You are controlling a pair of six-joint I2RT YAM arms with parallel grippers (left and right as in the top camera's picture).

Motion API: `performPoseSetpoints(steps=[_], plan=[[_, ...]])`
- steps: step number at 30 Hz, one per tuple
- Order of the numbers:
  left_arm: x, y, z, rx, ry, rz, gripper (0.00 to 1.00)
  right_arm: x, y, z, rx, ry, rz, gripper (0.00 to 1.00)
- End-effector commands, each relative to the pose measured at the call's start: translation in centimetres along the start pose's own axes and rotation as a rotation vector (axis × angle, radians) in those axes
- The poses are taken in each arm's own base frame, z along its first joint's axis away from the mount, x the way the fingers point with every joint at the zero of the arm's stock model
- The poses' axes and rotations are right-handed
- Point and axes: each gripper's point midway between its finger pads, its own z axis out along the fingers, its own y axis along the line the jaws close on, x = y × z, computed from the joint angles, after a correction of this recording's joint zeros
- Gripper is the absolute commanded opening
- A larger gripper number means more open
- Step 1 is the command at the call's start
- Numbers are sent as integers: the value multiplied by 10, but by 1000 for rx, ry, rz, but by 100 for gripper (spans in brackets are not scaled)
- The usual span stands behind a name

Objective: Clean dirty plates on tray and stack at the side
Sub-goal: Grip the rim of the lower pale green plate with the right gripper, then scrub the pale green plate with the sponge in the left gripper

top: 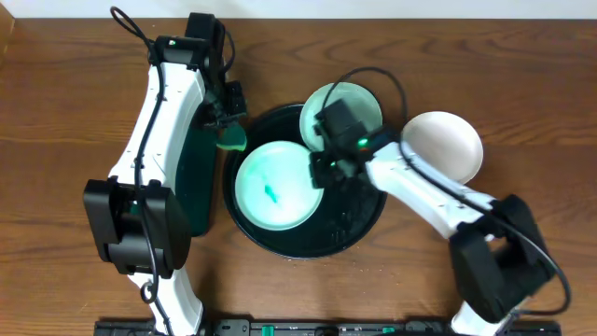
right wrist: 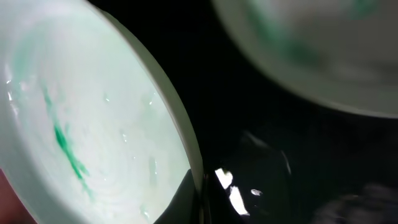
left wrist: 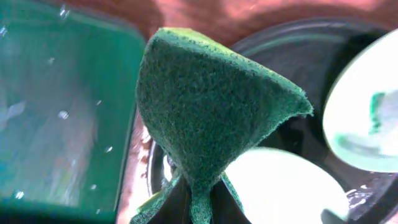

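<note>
Wiping step of the plate-cleaning task, overhead and wrist views. The left end effector (top: 228, 127) is clamped on a green sponge (left wrist: 205, 106), pinched at its base so that it fans out. It is poised over the tray's left rim, apart from the plates. The right end effector (top: 322, 170) sits at the right rim of the central turquoise plate (top: 270, 187); whether its fingers are closed on that rim cannot be told.

Containers: the black tray (top: 359, 219) holds the central turquoise plate, which lies flat with a green smear at its centre. The far turquoise plate (top: 350, 101) rests at the tray's far rim, overlapping it, and shows green marks in the left wrist view. The dark-green rectangular tray (top: 201, 187), left of the black one, appears empty. The white plate (top: 446, 145) lies on the bench right of the tray, with no smear discernible, so it is probably already set aside.

The next move likely calls for steadying the central plate while the sponge comes down onto the smear.
</note>
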Motion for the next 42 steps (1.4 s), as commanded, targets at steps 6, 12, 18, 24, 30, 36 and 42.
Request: performPoseSetpoints(steps=[6, 12, 18, 24, 30, 36, 42], plan=[[22, 14, -9, -101, 29, -190, 7, 8, -16, 36, 27, 77, 151, 1], [47, 4, 17, -125, 87, -172, 7, 15, -24, 49, -2, 142, 197, 1], [89, -22, 66, -70, 158, -149, 7, 13, -24, 50, -6, 136, 187, 1], [114, -30, 104, -67, 155, -106, 7, 13, -23, 50, -14, 138, 179, 1], [153, -67, 124, 240, 286, 170, 7, 13, -23, 50, -14, 137, 179, 1], [139, -76, 121, 294, 239, 194, 7, 13, -23, 50, -15, 135, 179, 1], [125, 29, 122, -290, 111, -143, 7, 13, -23, 50, -15, 136, 178, 1]])
